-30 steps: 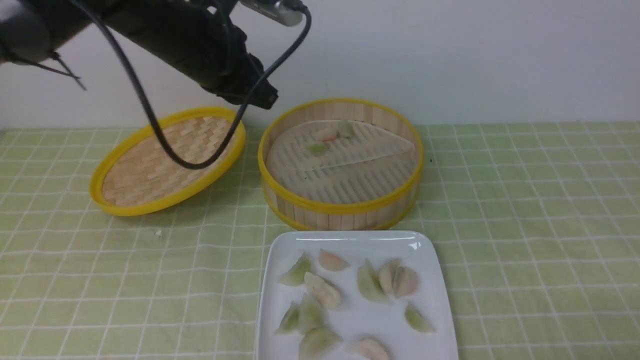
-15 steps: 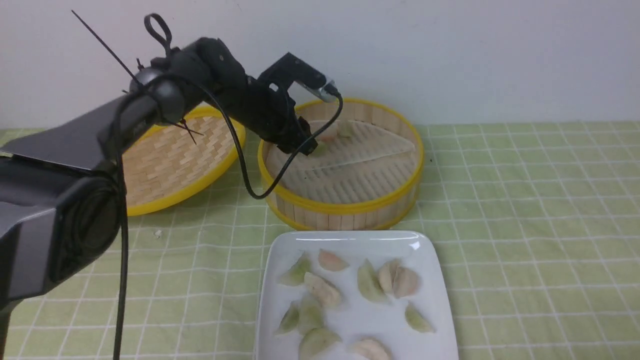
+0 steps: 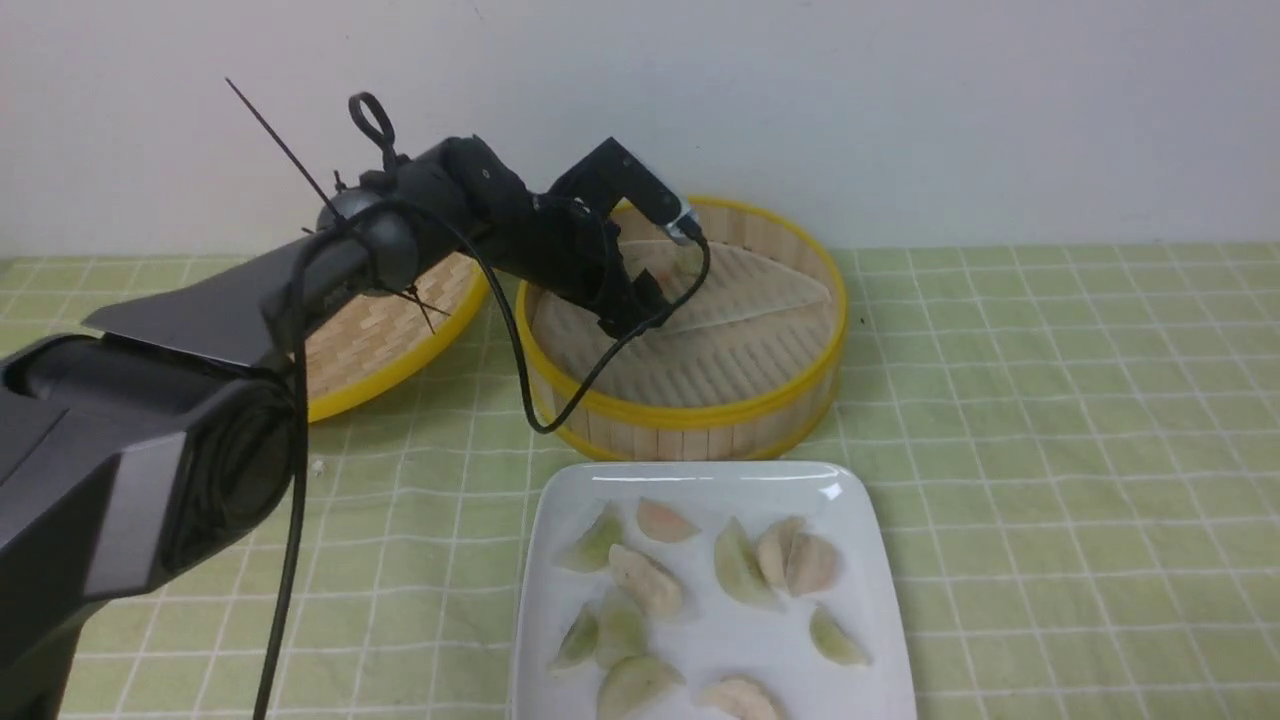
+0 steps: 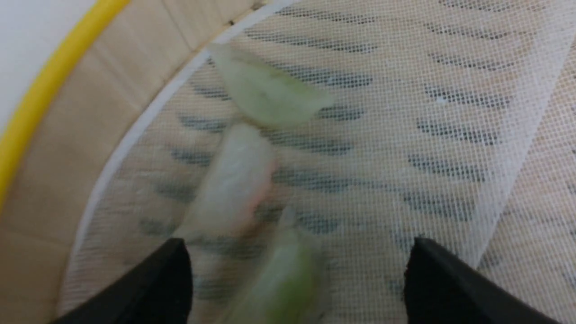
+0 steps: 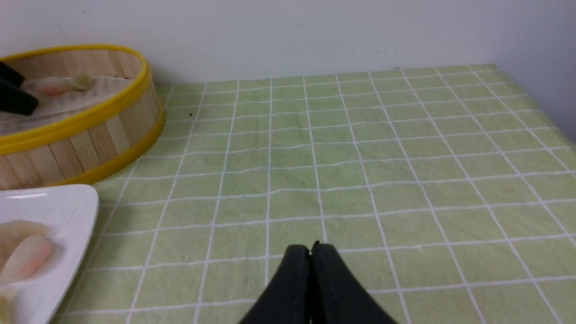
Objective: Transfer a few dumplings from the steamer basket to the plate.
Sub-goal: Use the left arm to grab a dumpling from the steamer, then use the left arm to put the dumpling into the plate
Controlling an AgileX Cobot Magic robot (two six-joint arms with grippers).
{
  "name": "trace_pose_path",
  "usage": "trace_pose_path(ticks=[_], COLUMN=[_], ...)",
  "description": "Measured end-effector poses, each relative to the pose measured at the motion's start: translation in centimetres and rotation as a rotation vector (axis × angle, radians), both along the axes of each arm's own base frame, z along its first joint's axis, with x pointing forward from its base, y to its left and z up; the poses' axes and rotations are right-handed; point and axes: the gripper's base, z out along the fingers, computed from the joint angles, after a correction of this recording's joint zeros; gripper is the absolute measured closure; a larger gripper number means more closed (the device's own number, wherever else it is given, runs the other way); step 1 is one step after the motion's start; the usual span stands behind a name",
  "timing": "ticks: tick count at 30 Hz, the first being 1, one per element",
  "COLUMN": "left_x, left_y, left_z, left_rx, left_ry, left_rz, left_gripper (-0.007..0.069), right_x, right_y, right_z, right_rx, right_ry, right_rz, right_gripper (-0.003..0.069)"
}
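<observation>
Inside the left half of the steamer basket (image 3: 690, 412), the robot's left gripper (image 4: 297, 246) hangs low with its jaws spread wide and nothing clamped between them. On the basket's white mesh liner (image 4: 454, 103), close to the far wall, lie a pale green dumpling (image 4: 270, 92), a pinkish-white dumpling (image 4: 234, 180) just beside it, and a second green dumpling (image 4: 281, 279), blurred, sitting between the two black fingers (image 4: 153, 288); whether either finger touches it cannot be told. Just on the near side of the basket stands the white square plate (image 3: 700, 482), carrying a scatter of green, pink and cream dumplings (image 3: 645, 580). A flat woven lid (image 3: 370, 350) lies left of the basket, partly behind the arm. Off to the right, the right gripper (image 5: 310, 249) is closed tight and empty over the green checked tablecloth (image 3: 1050, 400).
</observation>
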Motion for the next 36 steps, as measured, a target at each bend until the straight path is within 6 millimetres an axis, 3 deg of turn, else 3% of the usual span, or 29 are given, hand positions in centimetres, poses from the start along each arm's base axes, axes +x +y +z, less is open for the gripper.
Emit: trace_pose_path(ticks=[2,8,11,14,19,22,27,30,33,36], left_x=[-0.1,-0.1,-0.6,-1.3,-3.0,-5.3,-9.9,-11.7,-13.7,-15.6], left_y=[-0.4,-0.5,-0.6,-0.5,0.2,1.3,2.7,2.9,3.0,2.9], left_z=[-0.3,-0.1,0.6,2.9,9.0,14.5,20.2,22.2,23.1,21.8], left_rx=[-0.001,0.000,0.001,-0.007,0.007,0.032,0.052,0.037,-0.015,-0.011], left_ry=[-0.003,-0.004,0.027,0.054,0.063,0.066,0.207,0.221,0.284,0.379], left_rz=[-0.001,-0.005,-0.028,-0.037,-0.017,0.019,0.056,0.065,0.123,0.148], left_gripper=[0.0124,0.0487,0.0480,0.0480,0.0480,0.0480,0.0480,0.0480,0.0480,0.0481], right_x=[0.0,0.0,0.0,0.0,0.0,0.0,0.0,0.0,0.0,0.0], right_y=[0.0,0.0,0.0,0.0,0.0,0.0,0.0,0.0,0.0,0.0], right_z=[0.0,0.0,0.0,0.0,0.0,0.0,0.0,0.0,0.0,0.0], right_rx=[0.000,0.000,0.000,0.000,0.000,0.000,0.000,0.000,0.000,0.000], right_ry=[0.000,0.000,0.000,0.000,0.000,0.000,0.000,-0.001,-0.001,-0.001], right_rz=[0.000,0.000,0.000,0.000,0.000,0.000,0.000,0.000,0.000,0.000], right_gripper=[0.0673,0.0673,0.0673,0.0673,0.0673,0.0673,0.0673,0.0673,0.0673,0.0673])
